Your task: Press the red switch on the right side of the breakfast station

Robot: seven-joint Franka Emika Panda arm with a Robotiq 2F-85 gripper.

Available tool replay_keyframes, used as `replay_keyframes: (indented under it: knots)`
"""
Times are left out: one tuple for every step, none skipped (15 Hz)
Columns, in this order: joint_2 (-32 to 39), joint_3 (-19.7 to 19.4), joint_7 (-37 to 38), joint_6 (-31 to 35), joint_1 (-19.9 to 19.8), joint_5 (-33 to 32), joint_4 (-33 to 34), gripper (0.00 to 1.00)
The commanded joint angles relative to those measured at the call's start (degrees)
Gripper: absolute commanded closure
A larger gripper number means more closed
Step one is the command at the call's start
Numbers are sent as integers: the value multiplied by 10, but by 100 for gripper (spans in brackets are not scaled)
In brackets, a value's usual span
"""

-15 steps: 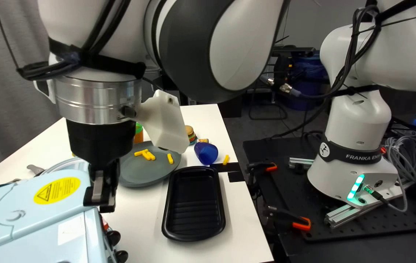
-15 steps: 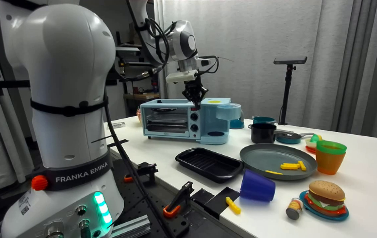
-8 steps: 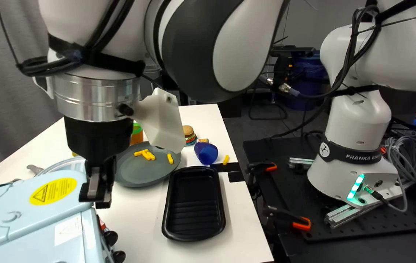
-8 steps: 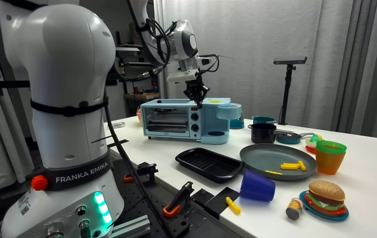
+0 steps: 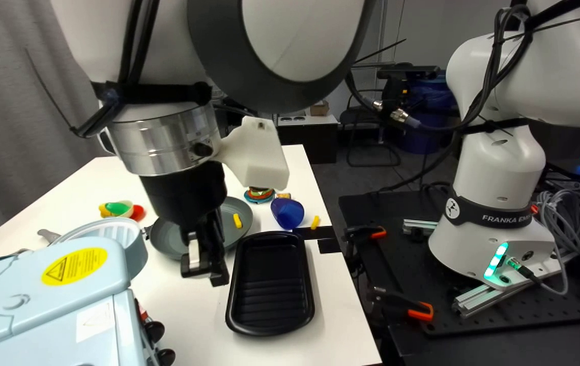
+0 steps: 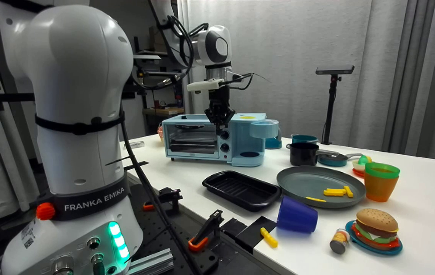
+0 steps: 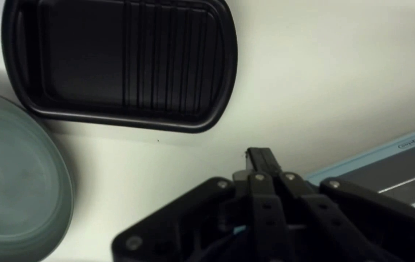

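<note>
My pincer [image 7: 262,157]: closed, empty | Red switch [image 5: 143,312]: faces robot-side edge of tabletop [image 5: 343,315] | Risk: low approach could strike upper knob [image 5: 154,331].

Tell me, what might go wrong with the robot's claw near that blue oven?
Aiming for the red switch, the gripper might hit the upper black knob just below it instead. It also hangs between the blue oven and the black pan, so a careless swing could bump either.
</note>
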Motion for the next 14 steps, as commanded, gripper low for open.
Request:
replay_keyframes:
  knots:
    - [-36, -3, -2, -96, -9, 23, 13, 100]
    - [-44, -5, 0, -121, -11, 27, 19, 100]
    - [-50, -6, 3, -140, -12, 28, 24, 100]
    - [-60, -6, 10, -157, -14, 27, 28, 100]
    - [-67, -6, 13, -174, -15, 30, 33, 100]
    - [-78, -7, 18, -186, -17, 30, 36, 100]
    - [-86, -8, 21, -197, -18, 31, 41, 100]
    - [-96, -9, 25, -208, -21, 30, 45, 100]
    - [-105, -9, 29, -217, -23, 29, 49, 100]
    - [-114, -9, 34, -227, -25, 28, 52, 100]
    - [-124, -10, 37, -233, -28, 27, 54, 100]
    - [-133, -10, 41, -240, -30, 27, 56, 100]
    - [-141, -10, 43, -247, -33, 28, 57, 100]
    - [-150, -11, 46, -252, -35, 26, 58, 100]
